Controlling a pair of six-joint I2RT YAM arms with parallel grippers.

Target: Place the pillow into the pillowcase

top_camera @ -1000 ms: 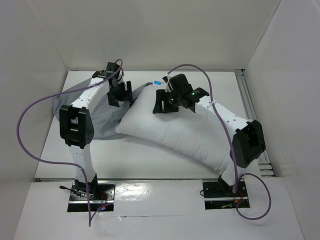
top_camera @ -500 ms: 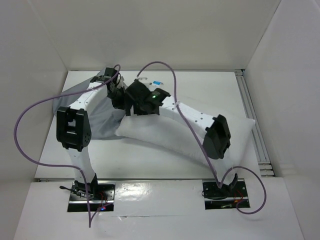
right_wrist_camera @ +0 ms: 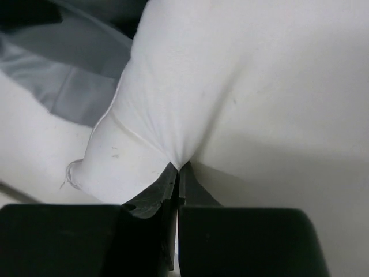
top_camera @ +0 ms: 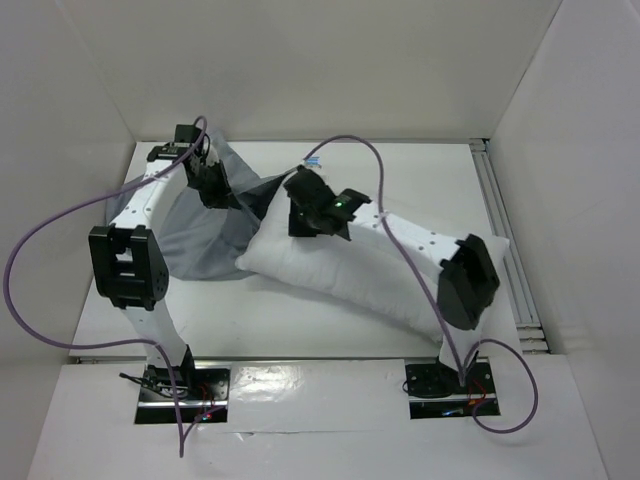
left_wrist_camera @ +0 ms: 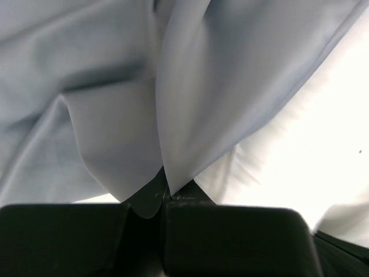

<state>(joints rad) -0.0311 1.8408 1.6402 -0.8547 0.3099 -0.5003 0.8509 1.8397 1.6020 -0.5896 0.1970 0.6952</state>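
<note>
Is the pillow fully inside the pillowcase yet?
No: most of the pillow lies bare, to the right of the pillowcase.

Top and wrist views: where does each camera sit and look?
Top external: above, behind the arms, looking down at the table; both arms show.
Left wrist: on that arm, facing the left claw pinching the wrinkly blue-grey fabric pillowcase.
Right wrist: likewise, the right claw pinching the plump white fabric pillow.
Both wrist views show pillow and pillowcase.

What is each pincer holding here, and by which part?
Left pincer pinches a fold of the pillowcase; right pincer pinches fabric of the pillow beside a corner.
</note>
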